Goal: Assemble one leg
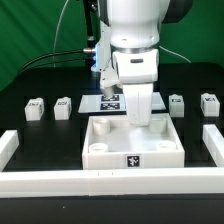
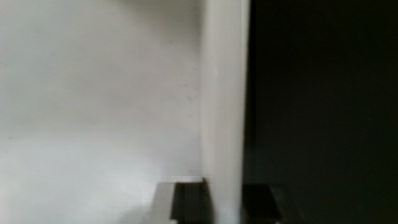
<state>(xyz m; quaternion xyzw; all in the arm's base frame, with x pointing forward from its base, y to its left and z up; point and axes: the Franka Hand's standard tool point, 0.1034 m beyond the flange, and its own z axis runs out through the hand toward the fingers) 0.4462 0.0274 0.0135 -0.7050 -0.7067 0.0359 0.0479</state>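
The four legs stand on the black table: two at the exterior view's left [image 1: 35, 107] [image 1: 63, 105] and two at its right [image 1: 177, 103] [image 1: 209, 102]. None is held. The large white square panel [image 1: 105, 150] lies front centre. My gripper [image 1: 138, 120] is down at the panel's far right rim. In the wrist view the panel's surface [image 2: 98, 100] fills one side and black table the other. My gripper [image 2: 224, 190] straddles the raised rim [image 2: 222, 90], with the dark fingers [image 2: 187, 203] against it on both sides. No leg shows in the wrist view.
The marker board [image 1: 108, 101] lies behind the panel, partly hidden by the arm. A low white wall [image 1: 110, 181] runs along the front, with side pieces at the left [image 1: 8, 146] and right [image 1: 214, 142]. A green backdrop stands behind.
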